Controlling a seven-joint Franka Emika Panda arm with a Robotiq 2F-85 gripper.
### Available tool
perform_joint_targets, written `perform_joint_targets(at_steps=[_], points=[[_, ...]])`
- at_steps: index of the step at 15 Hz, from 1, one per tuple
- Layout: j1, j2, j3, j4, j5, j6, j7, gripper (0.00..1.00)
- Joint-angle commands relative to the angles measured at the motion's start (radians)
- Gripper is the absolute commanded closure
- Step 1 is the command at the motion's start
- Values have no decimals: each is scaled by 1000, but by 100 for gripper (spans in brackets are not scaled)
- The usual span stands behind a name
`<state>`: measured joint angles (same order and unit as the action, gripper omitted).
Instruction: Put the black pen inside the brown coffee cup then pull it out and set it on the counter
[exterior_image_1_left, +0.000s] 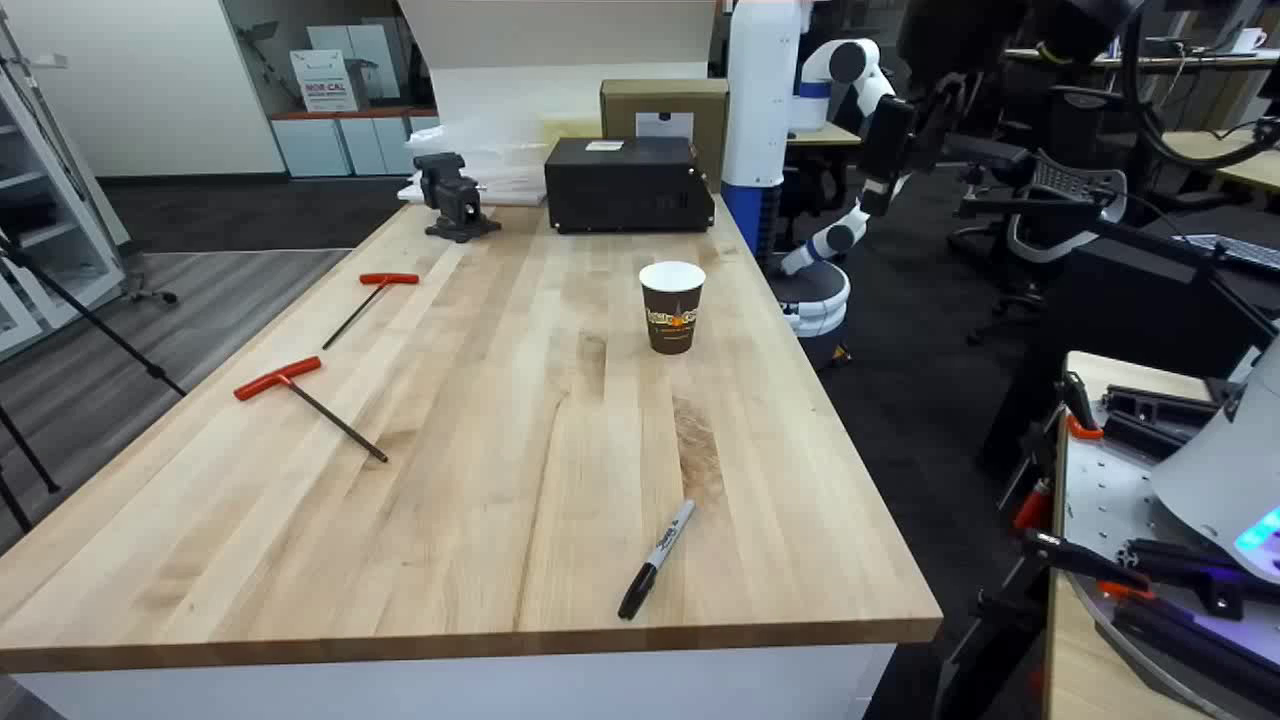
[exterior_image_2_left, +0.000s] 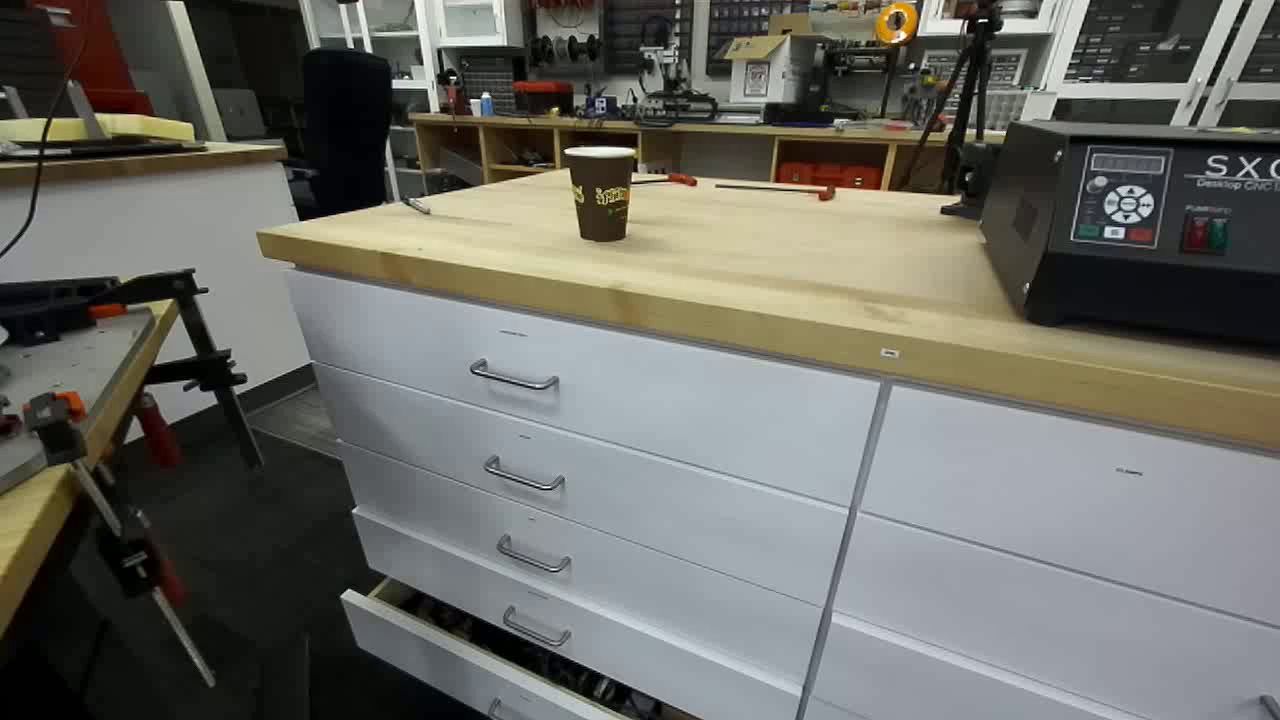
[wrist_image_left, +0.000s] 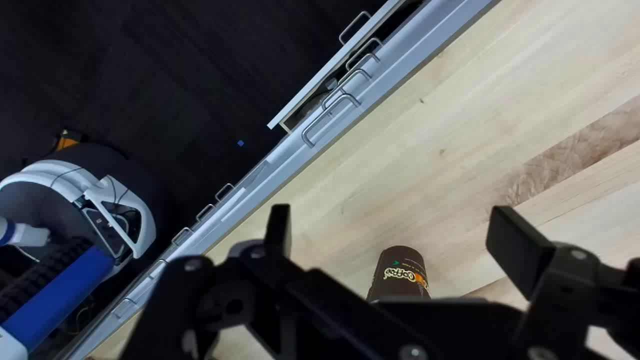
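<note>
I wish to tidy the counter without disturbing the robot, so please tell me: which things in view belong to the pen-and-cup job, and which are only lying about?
For the job:
black pen
brown coffee cup
counter
gripper, standing open

Just lying about:
black vise
black box
red-handled tool nearer the vise
red-handled tool nearer the pen

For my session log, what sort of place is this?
Likely a robotics lab or workshop: a box marked "Desktop CNC" and red-handled tools sit on the counter, with a white robot arm in the background.
</note>
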<state>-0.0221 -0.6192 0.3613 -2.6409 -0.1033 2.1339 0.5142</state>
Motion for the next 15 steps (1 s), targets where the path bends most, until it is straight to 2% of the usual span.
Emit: perform_joint_targets(at_steps=[1,7,11,15], points=[[20,4,-19,2,-14,-4,11,0],[19,17,-17,12,-15,-2,12,0],[34,152,15,108,-25,18,6,0],[112,358,44,238,-25,52,-69,0]])
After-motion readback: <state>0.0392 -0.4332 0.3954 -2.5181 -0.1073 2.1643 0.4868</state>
